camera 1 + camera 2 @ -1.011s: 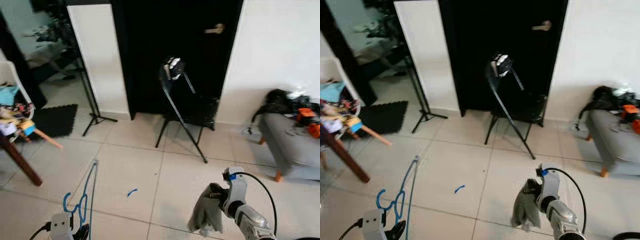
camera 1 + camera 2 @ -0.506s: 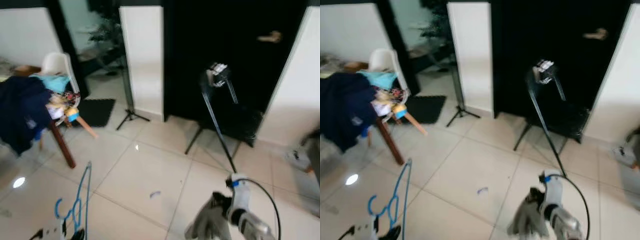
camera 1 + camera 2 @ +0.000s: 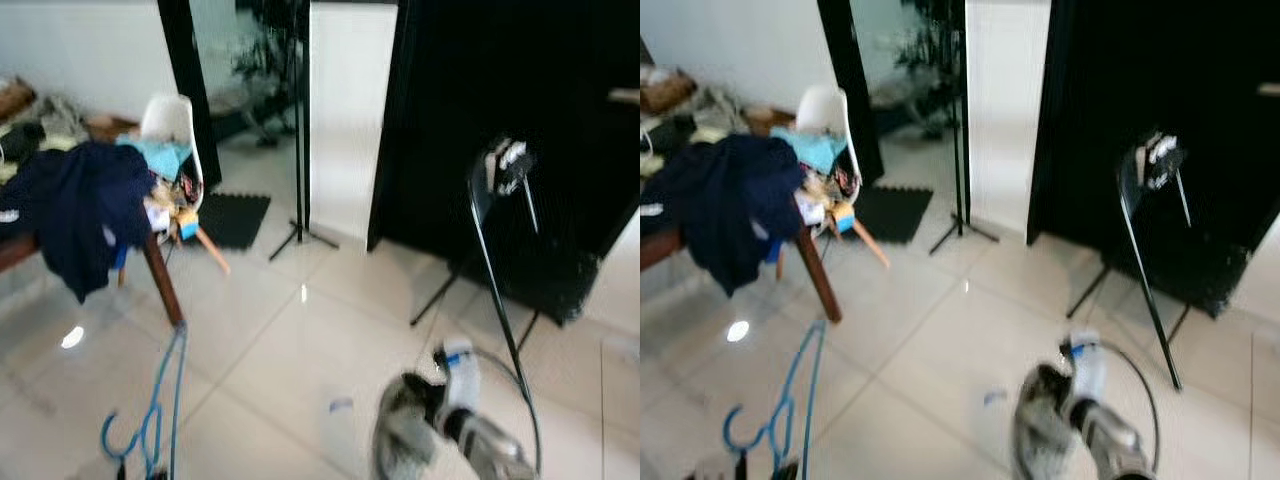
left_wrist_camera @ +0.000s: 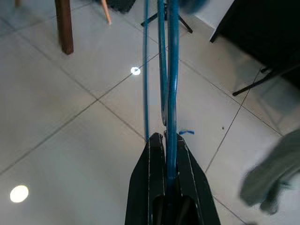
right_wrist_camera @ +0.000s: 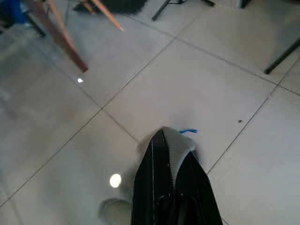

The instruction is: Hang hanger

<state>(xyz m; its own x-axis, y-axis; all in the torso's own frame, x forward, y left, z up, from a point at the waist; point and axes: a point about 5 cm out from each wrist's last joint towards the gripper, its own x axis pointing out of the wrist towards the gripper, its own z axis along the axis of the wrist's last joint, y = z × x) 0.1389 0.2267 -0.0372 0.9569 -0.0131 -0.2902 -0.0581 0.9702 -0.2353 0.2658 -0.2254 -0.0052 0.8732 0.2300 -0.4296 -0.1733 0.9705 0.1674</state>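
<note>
Both grippers loaded, over tile floor (image 3: 250,360).
My L gripper (image 4: 165,140) pinches blue hanger (image 4: 171,70); R gripper (image 5: 169,150) clamps grey cloth (image 5: 180,143).

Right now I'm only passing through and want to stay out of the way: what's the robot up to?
It is carrying things across a tiled room. Its left gripper is shut on a blue hanger, and its right gripper is shut on a grey cloth. Ahead stand a table draped with dark clothes and a black folding chair. Nothing is hung yet.
</note>
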